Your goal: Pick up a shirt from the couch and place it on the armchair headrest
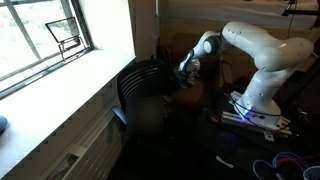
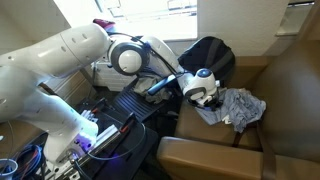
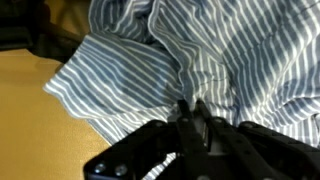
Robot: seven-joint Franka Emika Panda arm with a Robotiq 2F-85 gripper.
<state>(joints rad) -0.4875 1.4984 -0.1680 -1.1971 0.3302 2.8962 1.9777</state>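
Observation:
A crumpled blue-and-white striped shirt lies on the seat of a brown leather couch. In the wrist view the shirt fills most of the frame over the tan cushion. My gripper is at the shirt's near edge, its fingers pressed together with a fold of striped cloth between the tips. In an exterior view the gripper sits low at the shirt's left side. A dark armchair stands beside the couch; it also shows in an exterior view.
The robot base stands on a cluttered stand with cables. A window and white wall are beside the armchair. The couch armrest lies in front of the shirt.

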